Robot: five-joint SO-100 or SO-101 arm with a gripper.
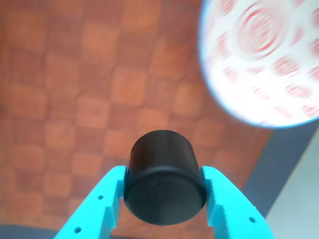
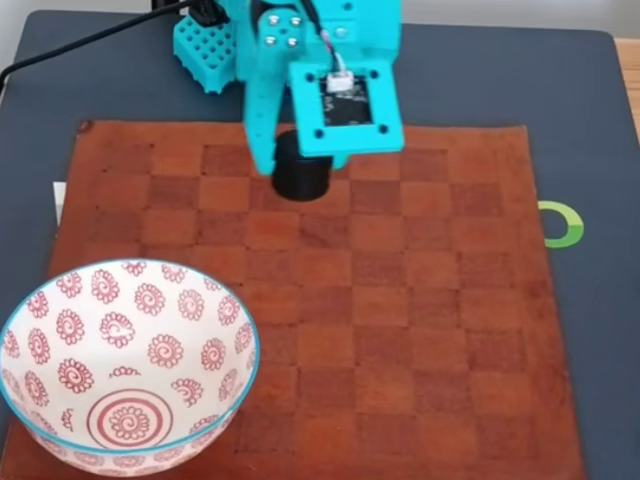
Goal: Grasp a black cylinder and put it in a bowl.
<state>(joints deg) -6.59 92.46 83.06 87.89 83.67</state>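
Black cylinder (image 2: 301, 178) in claw (image 1: 165, 199), axis seemingly tilted, above mat.

The black cylinder (image 1: 164, 181) is short, matte and flat-topped, clamped between the two turquoise fingers of the tool (image 1: 164, 199); in the fixed view it hangs at the far edge of the checkered mat. The bowl (image 2: 60, 300), white with red spiral flowers, red ringed centre and light blue rim, sits upright at the near left corner, well apart from the cylinder
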